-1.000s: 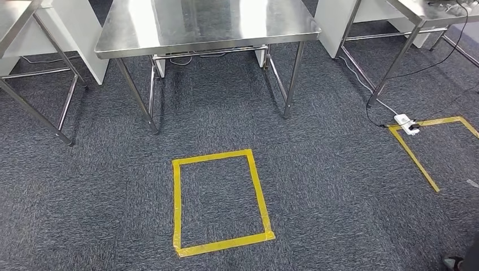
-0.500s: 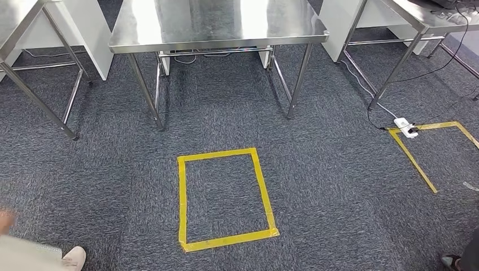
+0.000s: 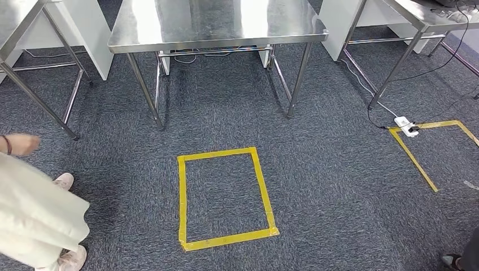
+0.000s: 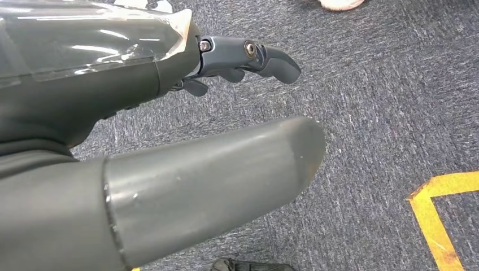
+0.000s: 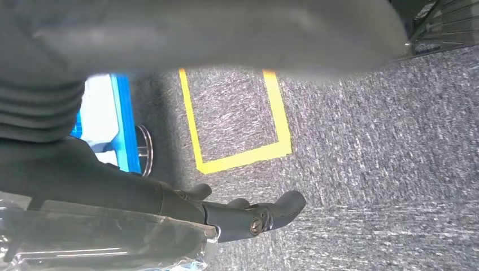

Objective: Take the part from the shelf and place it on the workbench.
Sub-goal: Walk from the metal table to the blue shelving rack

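Observation:
The steel workbench (image 3: 217,28) stands ahead of me at the far side of the carpet, its top bare. In the left wrist view my left hand (image 4: 141,96) hangs over the grey carpet, thumb and fingers (image 4: 265,56) apart, holding nothing. My right hand (image 5: 141,195) hangs likewise in the right wrist view, fingers (image 5: 265,214) stretched out and empty. Beside the right hand is a blue-framed stand (image 5: 121,124) on a castor (image 5: 144,149).
A person in pale clothes (image 3: 31,214) with white shoes stands close at my left, one hand (image 3: 20,144) raised. A yellow tape rectangle (image 3: 226,197) marks the floor in front. More steel tables flank the workbench. A power strip (image 3: 406,124) and cables lie at right.
The view has shifted slightly as the camera moved. A person has stepped into the picture at the left, from a shoe tip to a full leg and hand.

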Robot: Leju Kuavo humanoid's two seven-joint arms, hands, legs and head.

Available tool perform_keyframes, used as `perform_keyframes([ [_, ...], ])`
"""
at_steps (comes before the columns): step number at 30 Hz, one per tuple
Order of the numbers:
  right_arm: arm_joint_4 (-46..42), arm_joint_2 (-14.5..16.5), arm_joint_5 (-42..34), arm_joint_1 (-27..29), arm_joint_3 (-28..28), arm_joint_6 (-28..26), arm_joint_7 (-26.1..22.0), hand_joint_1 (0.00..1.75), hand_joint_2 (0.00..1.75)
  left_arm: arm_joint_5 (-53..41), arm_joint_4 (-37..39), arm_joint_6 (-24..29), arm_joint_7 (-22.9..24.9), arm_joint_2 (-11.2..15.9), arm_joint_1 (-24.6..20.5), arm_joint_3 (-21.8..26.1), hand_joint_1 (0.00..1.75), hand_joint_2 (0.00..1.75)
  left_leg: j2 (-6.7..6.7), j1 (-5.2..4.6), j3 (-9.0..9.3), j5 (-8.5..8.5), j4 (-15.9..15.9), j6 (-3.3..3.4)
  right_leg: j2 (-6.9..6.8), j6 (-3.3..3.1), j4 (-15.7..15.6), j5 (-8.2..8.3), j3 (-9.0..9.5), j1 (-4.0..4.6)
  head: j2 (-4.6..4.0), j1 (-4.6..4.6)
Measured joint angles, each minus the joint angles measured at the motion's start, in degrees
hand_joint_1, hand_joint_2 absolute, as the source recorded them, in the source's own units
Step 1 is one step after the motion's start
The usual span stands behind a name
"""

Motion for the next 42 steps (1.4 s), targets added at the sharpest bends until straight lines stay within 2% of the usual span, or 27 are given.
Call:
perform_keyframes([
  [2,0.0,0.0,-0.7,0.0,0.0,0.1,0.0,0.0,0.87,-0.2,0.0,0.0,0.2,0.0,0.0,0.0,0.0,0.0,-0.01,-0.07,-0.05,0.03,0.1,0.07,0.0,0.2,-0.1,0.14,-0.05,-0.17,0.0,-0.02],
  [4,0.0,0.0,-1.7,0.0,-0.2,0.1,0.2,0.0,0.0,-0.4,0.0,0.0,0.3,0.1,0.0,0.0,0.0,0.0,0.03,-0.15,-0.15,0.2,0.2,0.44,0.09,0.77,-0.3,0.54,-0.09,-0.52,0.0,-0.09],
  [5,0.0,-0.1,-2.2,0.0,-0.3,0.1,0.3,0.0,0.0,-0.5,0.0,0.0,0.3,0.1,-0.1,0.0,0.0,0.0,0.25,0.0,-0.11,0.53,-0.1,0.72,0.11,1.05,-0.2,0.59,-0.25,-0.67,0.0,-0.1],
  [7,0.0,-0.2,-2.7,0.0,-0.6,0.2,0.7,0.0,0.0,-0.7,0.0,-0.1,0.3,0.0,-0.1,0.0,0.0,0.0,0.85,0.44,-0.07,1.31,-0.9,1.23,0.1,0.72,2.2,-1.17,-1.51,-0.5,0.0,0.01],
  [10,0.0,-0.2,-2.8,0.0,-0.8,0.2,1.0,0.0,0.0,-0.8,0.0,-0.1,0.3,0.0,-0.1,0.0,0.0,0.0,2.04,0.64,-0.6,1.82,-1.2,1.5,0.05,-0.32,13.7,-7.13,-6.33,-0.51,0.0,0.4],
  [11,0.0,-0.2,-2.9,0.1,-0.9,0.2,1.1,0.0,0.0,-0.8,0.0,-0.2,0.3,0.0,-0.1,0.0,0.0,0.0,2.51,0.64,-0.82,1.9,-1.2,1.39,0.04,-0.22,16.8,-8.38,-7.4,-0.51,0.0,0.45],
  [12,0.0,-0.2,-2.9,0.2,-0.9,0.2,1.2,0.0,0.0,-0.9,0.0,-0.2,0.2,0.0,-0.1,0.0,0.0,0.0,2.98,0.65,-0.99,1.99,-1.1,1.23,0.0,0.13,17.7,-8.73,-7.33,-0.52,0.0,0.49],
  [13,0.0,-0.2,-2.9,0.3,-0.9,0.2,1.3,0.0,0.0,-0.9,0.0,-0.2,0.2,-0.1,-0.1,0.0,0.0,0.0,3.46,0.73,-1.1,2.03,-1.1,1.0,-0.19,0.65,16.0,-8.2,-5.89,-0.59,0.0,0.52],
  [15,0.0,-0.2,-2.9,0.2,-0.9,0.2,1.5,0.0,0.0,-0.9,0.0,-0.2,0.1,-0.1,-0.1,0.0,0.0,0.0,4.39,0.86,-1.24,1.85,-0.5,0.28,-2.18,1.51,7.9,-6.15,-0.62,-0.82,0.0,0.61],
  [16,0.0,-0.1,-2.9,0.1,-0.9,0.2,1.5,0.0,0.0,-0.9,0.0,-0.1,0.1,-0.1,-0.1,0.0,0.0,0.0,4.8,0.82,-1.29,1.57,-0.1,-0.25,-3.35,1.5,4.3,-5.39,1.41,-0.77,0.0,0.67],
  [17,0.1,-0.1,-2.9,0.0,-0.9,0.3,1.5,0.0,0.0,-1.0,0.0,-0.1,0.1,0.0,-0.1,0.0,0.0,0.0,5.19,0.69,-1.26,1.28,0.3,-0.76,-4.12,1.04,2.3,-5.06,2.51,-0.65,0.0,0.66],
  [18,0.1,0.0,-2.9,-0.1,-0.9,0.4,1.5,0.0,0.0,-1.0,0.0,0.0,0.1,0.0,-0.1,0.0,0.0,0.0,5.6,0.56,-1.17,1.01,0.5,-1.18,-4.35,0.33,1.8,-5.09,2.68,-0.46,0.0,0.61],
  [20,0.1,0.0,-2.9,-0.2,-0.9,0.6,1.5,0.0,0.0,-1.0,0.0,0.0,0.1,0.1,-0.2,0.0,0.0,0.0,6.22,0.73,-0.95,0.68,0.6,-1.79,-3.05,-1.05,2.0,-4.88,2.42,-0.42,0.0,0.31],
  [22,0.1,0.0,-2.9,-0.2,-1.0,0.7,1.5,0.0,0.0,-1.0,0.0,0.0,0.1,0.1,-0.3,0.0,0.0,0.0,5.05,1.24,-1.35,-0.64,1.8,-2.4,-2.0,-2.05,2.1,-4.45,2.33,-0.64,0.0,0.14],
  [23,0.1,0.0,-2.8,-0.2,-1.0,0.8,1.5,0.0,0.0,-1.0,0.0,0.0,0.1,0.1,-0.2,0.0,0.0,0.0,3.75,1.45,-2.08,-2.21,3.6,-2.68,-1.48,-2.53,2.0,-4.16,2.24,-0.71,0.0,0.08],
  [25,0.2,0.0,-2.8,-0.2,-1.0,0.9,1.5,0.0,0.0,-1.0,0.0,0.0,0.1,0.1,-0.1,0.0,0.0,0.0,1.35,1.5,-4.75,-6.46,9.9,-2.83,-0.47,-3.21,2.1,-3.72,1.71,-0.35,0.0,-0.08],
  [27,0.2,0.0,-2.8,-0.1,-1.0,1.0,1.6,0.0,0.0,-1.0,0.0,0.0,0.1,0.1,0.1,0.0,0.0,0.0,0.44,1.49,-7.61,-9.37,16.5,-2.66,0.85,-3.64,2.1,-3.39,1.2,0.13,0.0,-0.18],
  [28,0.2,0.0,-2.8,0.0,-1.0,1.0,1.6,0.0,0.0,-1.0,0.0,0.0,0.1,0.1,0.2,0.0,0.0,0.0,0.31,1.47,-8.03,-9.3,17.6,-2.41,1.58,-3.75,2.1,-3.27,1.07,0.37,0.0,-0.19],
  [29,0.2,0.0,-2.8,0.1,-1.0,1.0,1.6,0.0,0.0,-1.0,0.0,0.0,0.1,0.1,0.2,0.0,0.0,0.0,0.16,1.45,-7.44,-8.18,16.6,-2.07,2.31,-3.79,2.1,-3.18,1.04,0.59,0.0,-0.19],
  [31,0.2,0.0,-2.8,0.1,-1.0,1.0,1.6,0.0,0.0,-0.9,0.0,0.0,0.1,0.2,0.2,0.0,0.0,0.0,-1.22,1.28,-3.7,-4.16,9.4,-0.95,3.86,-3.76,2.1,-2.95,1.09,0.97,0.0,-0.21],
  [33,0.2,0.1,-2.8,0.0,-1.0,1.0,1.6,0.0,0.0,-1.0,0.0,0.0,0.0,0.3,0.2,0.0,0.0,0.0,-3.12,0.93,-0.5,-1.71,3.1,0.05,5.09,-3.46,2.1,-2.64,0.98,1.22,0.0,-0.08],
  [34,0.2,0.1,-2.8,0.0,-1.0,1.0,1.6,0.0,0.0,-1.0,0.0,0.1,0.0,0.3,0.1,0.0,0.0,0.0,-3.6,0.71,0.08,-1.41,1.7,0.34,5.53,-3.26,2.1,-2.47,0.84,1.2,0.0,-0.06],
  [36,0.2,0.2,-2.8,0.1,-1.0,1.3,1.6,0.0,0.0,-1.0,0.0,0.1,-0.1,0.2,0.0,0.0,0.0,0.0,-2.7,0.43,0.12,-1.03,1.1,0.6,6.45,-2.55,1.9,-2.03,0.31,1.27,0.0,-0.11],
  [37,0.2,0.1,-2.9,0.2,-1.0,1.4,1.6,0.0,0.0,-1.0,0.0,0.2,-0.1,0.2,-0.1,0.0,0.0,0.0,-2.01,0.49,0.23,-0.54,0.5,0.67,6.31,-2.28,2.1,-1.98,-0.03,1.35,0.0,-0.11],
  [39,0.2,0.1,-3.0,0.1,-1.0,1.6,1.6,0.0,0.0,-1.0,0.0,0.2,-0.2,0.0,-0.1,0.0,0.0,0.0,-0.59,0.71,0.42,0.53,-0.8,0.98,4.35,-2.28,4.8,-3.51,-1.79,1.58,0.0,0.09],
  [41,0.2,0.0,-3.1,0.0,-1.0,1.8,1.6,0.0,0.0,-1.0,0.0,0.2,-0.2,-0.1,0.0,0.0,0.0,0.0,0.95,0.67,0.19,0.98,-1.2,1.14,1.72,-2.63,11.8,-7.11,-5.08,1.26,0.0,0.3],
  [42,0.2,0.0,-3.1,0.0,-1.0,1.8,1.6,0.0,0.0,-1.1,0.0,0.1,-0.3,-0.1,0.1,0.0,0.0,0.0,1.85,0.63,0.02,1.06,-1.2,1.08,1.11,-2.5,15.4,-8.65,-6.62,1.03,0.0,0.38],
])
